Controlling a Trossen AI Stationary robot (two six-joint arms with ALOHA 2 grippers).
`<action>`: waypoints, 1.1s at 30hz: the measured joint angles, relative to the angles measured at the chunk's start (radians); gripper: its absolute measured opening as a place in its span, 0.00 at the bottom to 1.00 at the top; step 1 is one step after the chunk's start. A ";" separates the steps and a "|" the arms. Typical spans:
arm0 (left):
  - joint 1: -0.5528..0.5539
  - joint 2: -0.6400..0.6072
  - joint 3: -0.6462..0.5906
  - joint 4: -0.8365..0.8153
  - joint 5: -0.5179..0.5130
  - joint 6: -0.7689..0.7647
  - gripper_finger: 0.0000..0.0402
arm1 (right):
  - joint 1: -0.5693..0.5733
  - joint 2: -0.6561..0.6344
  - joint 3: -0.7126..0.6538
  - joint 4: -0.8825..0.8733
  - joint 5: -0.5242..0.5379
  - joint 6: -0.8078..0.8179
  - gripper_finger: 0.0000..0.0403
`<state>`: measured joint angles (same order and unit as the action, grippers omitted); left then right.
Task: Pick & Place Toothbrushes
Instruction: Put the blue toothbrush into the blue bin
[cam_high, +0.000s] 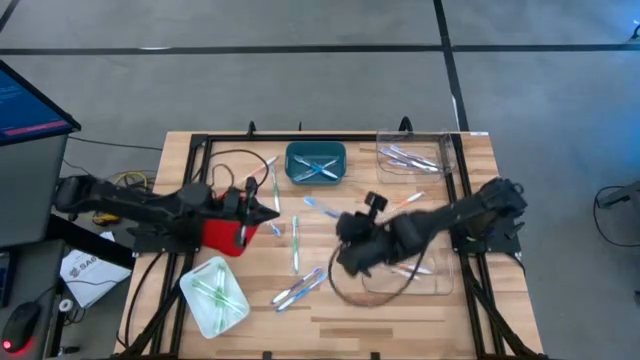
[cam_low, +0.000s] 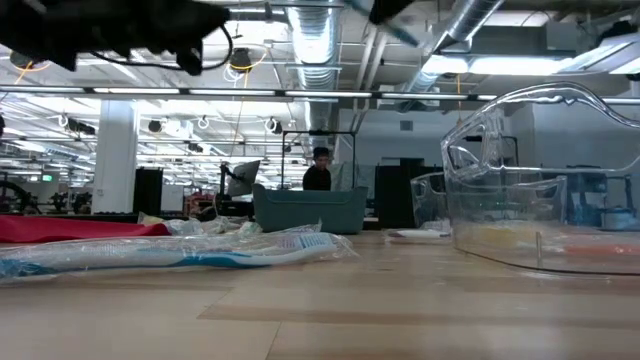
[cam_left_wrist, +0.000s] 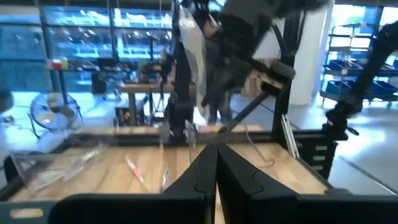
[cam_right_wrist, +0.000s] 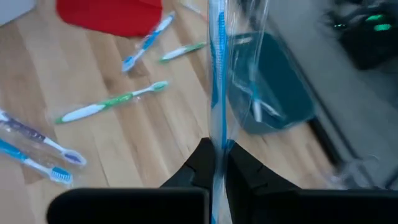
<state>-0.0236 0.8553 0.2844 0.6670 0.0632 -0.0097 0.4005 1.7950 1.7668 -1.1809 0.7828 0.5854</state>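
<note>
While the right gripper (cam_right_wrist: 216, 163) hangs above the centre of the pale wooden table (cam_high: 350, 310), its dark fingers are pinched shut on a blue-and-white toothbrush in a clear plastic wrapper (cam_right_wrist: 217, 68). In the right wrist view the brush's long axis runs straight up the frame from between the fingertips, its far end passing over the teal rectangular bin (cam_right_wrist: 280, 93). Loose brushes lie flat on the boards below: a green-and-white toothbrush (cam_right_wrist: 112, 103) slanting toward the upper right, a second blue-and-white brush (cam_right_wrist: 146, 42) just below the red bin (cam_right_wrist: 112, 15), and two wrapped brushes (cam_right_wrist: 37, 152) at the lower left edge. In the high view more wrapped toothbrushes (cam_high: 298, 290) lie lower centre, others fill the clear tray (cam_high: 410, 158) at upper right. The left gripper (cam_left_wrist: 216, 180), fingers pressed together and holding nothing, sits over the red bin at centre left.
</note>
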 joint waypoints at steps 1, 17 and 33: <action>0.035 0.014 0.000 0.001 0.037 -0.014 0.00 | -0.032 -0.032 -0.047 0.059 -0.037 -0.052 0.03; 0.121 0.037 -0.015 0.029 0.223 -0.073 0.00 | -0.709 0.032 -0.189 0.532 -0.672 -0.921 0.02; 0.113 0.034 -0.063 0.029 0.251 -0.153 0.00 | -0.839 0.408 0.122 0.404 -0.805 -1.184 0.02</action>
<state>0.0895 0.8890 0.2214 0.6964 0.3141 -0.1623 -0.4381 2.2033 1.8887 -0.7769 -0.0225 -0.5983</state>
